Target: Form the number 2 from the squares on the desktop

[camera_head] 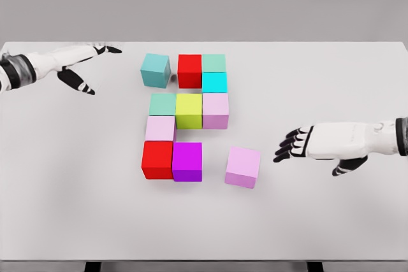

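So here's what you've got on the white table (76, 176) right now. The cubes are mostly bunched up in the middle. Top row: a teal cube (155, 71) sitting a bit apart and slightly rotated, just left of a red cube (190, 71), which touches a mint cube (214, 63) on its right. Directly below the mint one is a cyan cube (215, 82), and under that a light pink cube (215, 111).

Middle row runs left from that pink one: a yellow-green cube (189, 110), then a pale green cube (162, 104). Below the pale green sits another pale pink cube (160, 128), then a second red cube (157, 160) at the bottom left with a magenta cube (187, 162) touching its right side.

The odd one out is a lilac-pink cube (243, 167), off on its own, near the magenta one but not touching, and turned slightly.

Your right hand (319, 144) is over the table to the right of that loose cube, fingers (288, 146) spread and relaxed, gripping nothing, pointing toward it. Your left hand (80, 62) is way up at the far left, fingertips close to the teal cube, fingers also open and empty.
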You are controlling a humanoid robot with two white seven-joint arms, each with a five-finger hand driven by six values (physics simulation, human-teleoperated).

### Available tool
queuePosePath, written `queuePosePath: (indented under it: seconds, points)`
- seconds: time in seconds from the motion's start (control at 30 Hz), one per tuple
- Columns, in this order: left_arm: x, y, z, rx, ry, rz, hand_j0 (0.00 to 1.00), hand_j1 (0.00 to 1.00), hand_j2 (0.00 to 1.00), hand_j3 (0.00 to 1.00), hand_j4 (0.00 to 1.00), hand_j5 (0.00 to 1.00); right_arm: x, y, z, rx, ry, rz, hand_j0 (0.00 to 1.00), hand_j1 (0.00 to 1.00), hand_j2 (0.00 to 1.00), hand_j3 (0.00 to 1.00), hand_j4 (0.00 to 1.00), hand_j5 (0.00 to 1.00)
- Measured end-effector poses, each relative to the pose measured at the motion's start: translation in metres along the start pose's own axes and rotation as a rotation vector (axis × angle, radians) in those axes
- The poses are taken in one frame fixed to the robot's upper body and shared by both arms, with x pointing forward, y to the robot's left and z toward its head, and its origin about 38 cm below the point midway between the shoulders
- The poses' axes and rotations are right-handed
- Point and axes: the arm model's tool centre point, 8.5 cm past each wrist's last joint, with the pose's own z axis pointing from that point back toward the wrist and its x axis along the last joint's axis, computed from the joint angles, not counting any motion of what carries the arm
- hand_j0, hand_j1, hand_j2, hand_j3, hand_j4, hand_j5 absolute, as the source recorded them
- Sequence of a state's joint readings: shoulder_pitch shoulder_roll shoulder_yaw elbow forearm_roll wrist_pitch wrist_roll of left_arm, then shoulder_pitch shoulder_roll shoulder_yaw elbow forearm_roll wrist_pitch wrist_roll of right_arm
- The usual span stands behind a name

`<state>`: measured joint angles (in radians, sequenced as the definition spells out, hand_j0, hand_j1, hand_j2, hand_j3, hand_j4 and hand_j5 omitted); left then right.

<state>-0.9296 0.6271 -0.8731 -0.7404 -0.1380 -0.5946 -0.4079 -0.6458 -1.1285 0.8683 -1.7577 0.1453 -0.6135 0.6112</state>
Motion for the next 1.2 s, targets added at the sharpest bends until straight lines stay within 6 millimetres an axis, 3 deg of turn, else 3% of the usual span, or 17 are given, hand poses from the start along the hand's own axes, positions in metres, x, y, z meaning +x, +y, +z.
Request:
queuePosePath:
  seconds: [0.27, 0.6, 1.2]
  points:
    - [0.007, -0.005, -0.006, -0.138, -0.001, -0.104, 1.0, 1.0, 1.0, 1.0, 1.0, 1.0, 0.008, 0.005, -0.023, 0.007, -0.056, -0.003, 1.0, 1.0, 1.0, 1.0, 1.0, 1.0]
    - [0.028, 0.001, -0.028, -0.146, -0.047, -0.129, 1.0, 1.0, 1.0, 1.0, 1.0, 1.0, 0.016, 0.001, -0.043, -0.01, -0.107, 0.004, 1.0, 1.0, 1.0, 1.0, 1.0, 1.0]
    - [0.049, -0.003, -0.049, -0.146, -0.1, -0.127, 1.0, 1.0, 1.0, 1.0, 1.0, 1.0, 0.014, -0.011, -0.053, -0.03, -0.113, 0.033, 1.0, 1.0, 1.0, 1.0, 1.0, 1.0]
